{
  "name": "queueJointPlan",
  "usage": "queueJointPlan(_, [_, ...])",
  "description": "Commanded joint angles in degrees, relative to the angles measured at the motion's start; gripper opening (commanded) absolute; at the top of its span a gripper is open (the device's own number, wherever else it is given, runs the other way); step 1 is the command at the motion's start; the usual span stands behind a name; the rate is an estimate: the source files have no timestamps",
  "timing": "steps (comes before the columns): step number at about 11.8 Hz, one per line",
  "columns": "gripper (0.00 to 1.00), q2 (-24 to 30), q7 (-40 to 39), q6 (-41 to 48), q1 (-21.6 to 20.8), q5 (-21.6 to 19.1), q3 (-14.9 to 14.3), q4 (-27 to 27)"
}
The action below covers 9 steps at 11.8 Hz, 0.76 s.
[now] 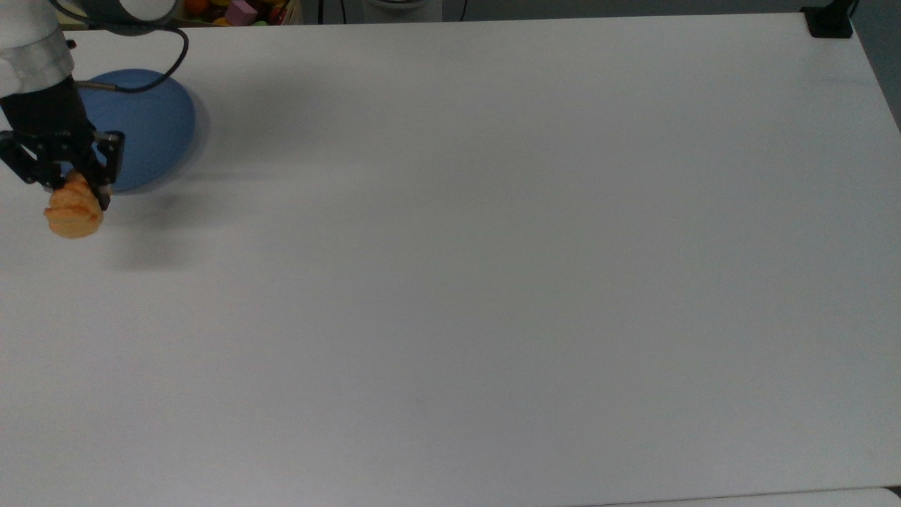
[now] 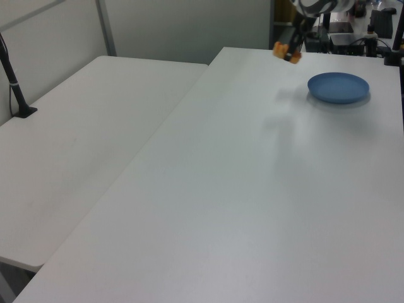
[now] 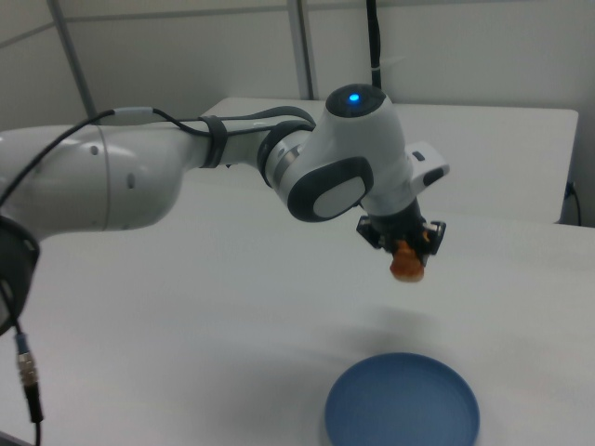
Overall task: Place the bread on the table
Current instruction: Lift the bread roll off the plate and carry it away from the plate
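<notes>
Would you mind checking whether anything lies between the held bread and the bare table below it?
Nothing visible does. The pincer holds the bread in the air, past the blue plate, and the table under it is bare white surface with only a shadow on it.

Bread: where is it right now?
The bread hangs in the claw above the table, at the top view's far left, just off the blue plate.

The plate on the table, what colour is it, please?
Plain blue plate, clearest in the right view.
</notes>
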<state>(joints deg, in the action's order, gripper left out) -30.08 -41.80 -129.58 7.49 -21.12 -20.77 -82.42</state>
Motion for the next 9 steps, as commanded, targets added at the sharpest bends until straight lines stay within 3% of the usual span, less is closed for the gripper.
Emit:
queueJointPlan(1, [0.42,-10.4,6.0,-7.4,0.4,-1.0,2.7,11.2])
queueJointPlan(4, [0.42,-16.9,7.1,-11.5,2.0,-0.9,5.0,16.7])
queueJointPlan(9, [0.43,-22.0,7.0,-15.8,2.5,-0.7,5.9,17.0])
